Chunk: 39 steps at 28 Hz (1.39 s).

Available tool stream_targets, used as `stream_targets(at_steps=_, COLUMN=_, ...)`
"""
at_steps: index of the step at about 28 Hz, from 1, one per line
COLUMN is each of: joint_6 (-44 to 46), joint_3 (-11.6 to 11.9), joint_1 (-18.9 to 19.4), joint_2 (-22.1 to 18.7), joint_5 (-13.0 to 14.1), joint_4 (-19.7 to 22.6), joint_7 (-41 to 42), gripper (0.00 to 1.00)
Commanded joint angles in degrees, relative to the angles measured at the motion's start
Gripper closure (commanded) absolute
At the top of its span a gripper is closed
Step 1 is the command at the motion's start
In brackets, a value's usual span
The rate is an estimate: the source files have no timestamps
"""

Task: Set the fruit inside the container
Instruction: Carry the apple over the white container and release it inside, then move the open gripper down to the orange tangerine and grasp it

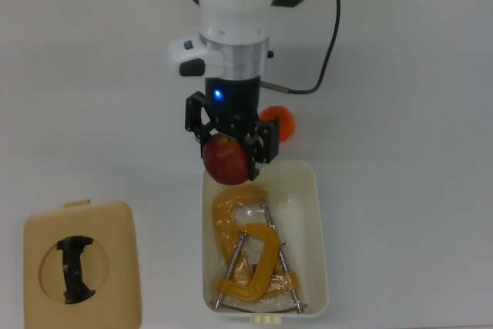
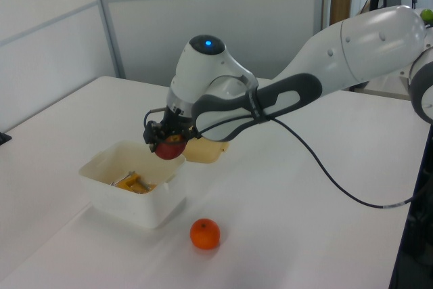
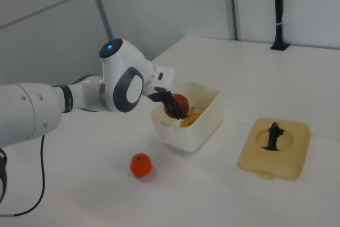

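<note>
Jaws pinching apple (image 1: 226,159), hanging over tub (image 1: 316,229) edge just below. Next: moving inward, letting go.

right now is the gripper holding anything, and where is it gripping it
Yes: the gripper is shut on the red apple, fingers clamped on its opposite sides, holding it in the air over the white container's near end.

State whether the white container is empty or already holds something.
Not empty: the container holds a yellow clamp; its lid lies beside it.
</note>
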<state>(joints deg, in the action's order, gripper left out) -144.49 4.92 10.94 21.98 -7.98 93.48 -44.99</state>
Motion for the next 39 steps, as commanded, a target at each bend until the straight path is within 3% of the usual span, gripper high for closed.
stream_targets(at_steps=1, joint_6=-0.71, joint_3=0.97, joint_1=0.93, joint_2=1.93, joint_5=-3.97, joint_4=-1.81, joint_7=-5.54, gripper=0.0)
stream_targets(at_steps=10, joint_6=0.34, joint_3=0.88, joint_1=0.93, joint_2=0.97, joint_5=-4.5, joint_4=-1.9, joint_7=-4.58, gripper=0.0)
stream_targets(at_steps=15, joint_6=11.39, joint_3=-0.08, joint_1=1.1, joint_2=-1.58, joint_5=-2.75, joint_4=-1.46, joint_7=4.71, gripper=0.0)
stream_targets(at_steps=19, joint_6=22.74, joint_3=-1.67, joint_1=1.28, joint_2=-3.08, joint_5=3.92, joint_4=-1.11, joint_7=18.51, gripper=0.0)
stream_targets(at_steps=22, joint_6=27.49, joint_3=-1.76, joint_1=2.5, joint_2=-3.69, joint_5=6.56, joint_4=-1.02, joint_7=23.8, gripper=0.0)
stream_targets(at_steps=28, joint_6=28.82, joint_3=-1.67, joint_1=6.1, joint_2=-5.01, joint_5=6.66, joint_4=3.02, joint_7=24.69, gripper=0.0)
stream_targets(at_steps=33, joint_6=24.61, joint_3=-1.76, joint_1=8.39, joint_2=-4.84, joint_5=5.95, joint_4=7.15, joint_7=22.94, gripper=0.0)
stream_targets(at_steps=39, joint_6=20.3, joint_3=-1.84, joint_1=9.63, joint_2=-4.66, joint_5=2.18, joint_4=11.81, joint_7=20.21, gripper=0.0)
